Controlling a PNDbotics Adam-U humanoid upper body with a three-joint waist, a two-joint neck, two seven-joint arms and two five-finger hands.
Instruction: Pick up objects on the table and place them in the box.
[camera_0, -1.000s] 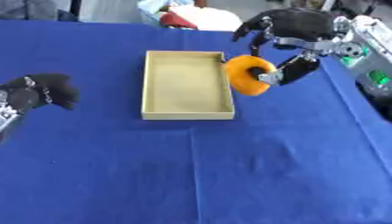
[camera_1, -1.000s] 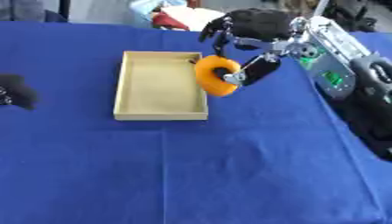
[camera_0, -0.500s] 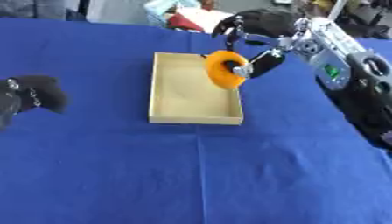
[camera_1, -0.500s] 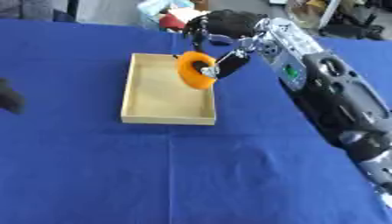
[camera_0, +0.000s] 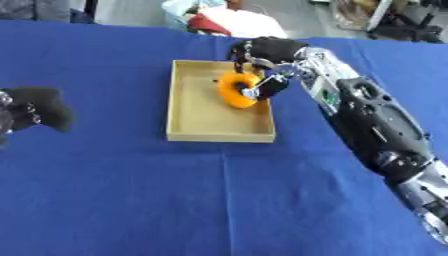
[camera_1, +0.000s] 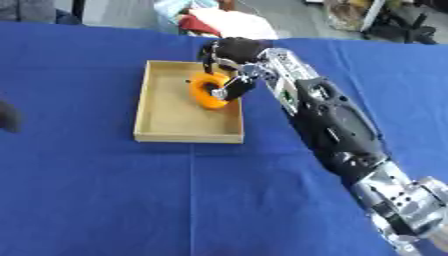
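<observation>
An orange object (camera_0: 236, 89) hangs tilted over the far right part of a shallow tan box (camera_0: 194, 111) on the blue table. My right hand (camera_0: 265, 56) is shut on the object, fingers curled over its top and a thumb against it. The right arm stretches from the lower right across the table to the box. My left hand (camera_0: 33, 108) rests at the left edge with fingers curled, holding nothing. Apart from the orange object, the box holds nothing that I can see.
The blue cloth (camera_0: 122, 190) covers the whole table. Beyond the far edge lie red and white items (camera_0: 219, 21) and dark equipment (camera_0: 402, 25).
My right hand has carried the orange object leftward from beside the box's right wall to above the box's inside. The camera has also shifted.
</observation>
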